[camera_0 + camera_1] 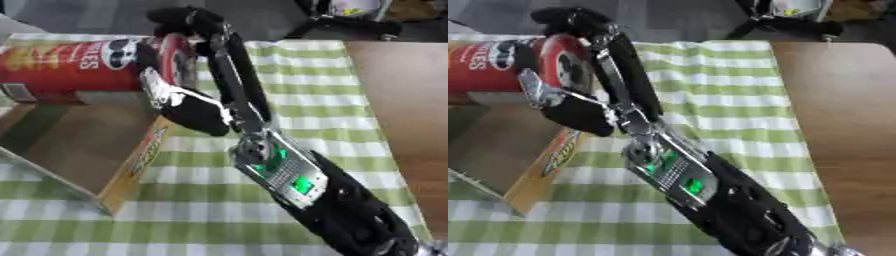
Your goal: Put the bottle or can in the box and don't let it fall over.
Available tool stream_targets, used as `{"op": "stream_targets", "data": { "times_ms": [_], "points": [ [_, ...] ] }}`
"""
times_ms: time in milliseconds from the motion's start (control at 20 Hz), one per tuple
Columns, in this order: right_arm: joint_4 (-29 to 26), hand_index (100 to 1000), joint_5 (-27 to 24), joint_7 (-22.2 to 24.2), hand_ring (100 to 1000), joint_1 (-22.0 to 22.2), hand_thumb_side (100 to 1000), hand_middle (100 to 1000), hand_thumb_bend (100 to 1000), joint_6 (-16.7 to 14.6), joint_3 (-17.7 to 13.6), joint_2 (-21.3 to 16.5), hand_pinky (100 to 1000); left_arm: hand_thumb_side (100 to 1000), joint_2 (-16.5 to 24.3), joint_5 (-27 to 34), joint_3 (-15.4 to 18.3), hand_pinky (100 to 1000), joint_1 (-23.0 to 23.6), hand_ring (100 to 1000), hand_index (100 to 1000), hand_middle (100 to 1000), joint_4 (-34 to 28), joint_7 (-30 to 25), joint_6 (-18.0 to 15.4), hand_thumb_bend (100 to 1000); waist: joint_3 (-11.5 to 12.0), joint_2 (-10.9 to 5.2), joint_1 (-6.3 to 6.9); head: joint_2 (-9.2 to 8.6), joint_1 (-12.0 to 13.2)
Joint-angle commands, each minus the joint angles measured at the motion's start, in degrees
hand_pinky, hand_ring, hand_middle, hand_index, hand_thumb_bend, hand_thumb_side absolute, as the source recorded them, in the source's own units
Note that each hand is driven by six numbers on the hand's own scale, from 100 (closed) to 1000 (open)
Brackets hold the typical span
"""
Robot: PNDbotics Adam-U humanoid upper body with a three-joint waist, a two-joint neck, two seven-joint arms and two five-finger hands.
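Nearest, at the lower right: black forearm of the right arm (350, 210), silver wrist plate with green lights, rising toward the far left. Beyond it, right hand (188, 75) curled round the end of a red crisp can (79, 65), fingers over the far side, thumb on the near side. Can held sideways in the air above an open cardboard box (87, 145), white lettering and a face logo on its side. Box at the left, brown inside, orange printed wall on its right. Underneath, green-and-white checked cloth (315, 85); bare brown wooden table (411, 125) along the right edge. Far off, grey floor (684, 20) and dark equipment at the upper right.
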Motion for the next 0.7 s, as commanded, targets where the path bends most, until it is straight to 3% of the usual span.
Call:
{"op": "stream_targets", "data": {
  "times_ms": [50, 700],
  "points": [
    [2.7, 732, 1.5, -0.6, 608, -1.3, 100, 585, 100, -0.7, 0.0, 0.7, 262, 698, 1.4, -0.1, 0.4, 587, -0.3, 516, 695, 645, -1.2, 0.1, 0.0, 136, 0.2, -0.74, -0.37, -0.97, -1.0],
    [13.7, 735, 2.5, -0.6, 629, -4.4, 100, 606, 100, -2.6, 1.7, 5.0, 269, 696, 1.3, 0.0, 0.5, 588, -0.8, 516, 696, 645, -1.2, 0.2, 0.0, 141, 0.8, 0.09, 0.06, -2.53, -1.7]
  ]
}}
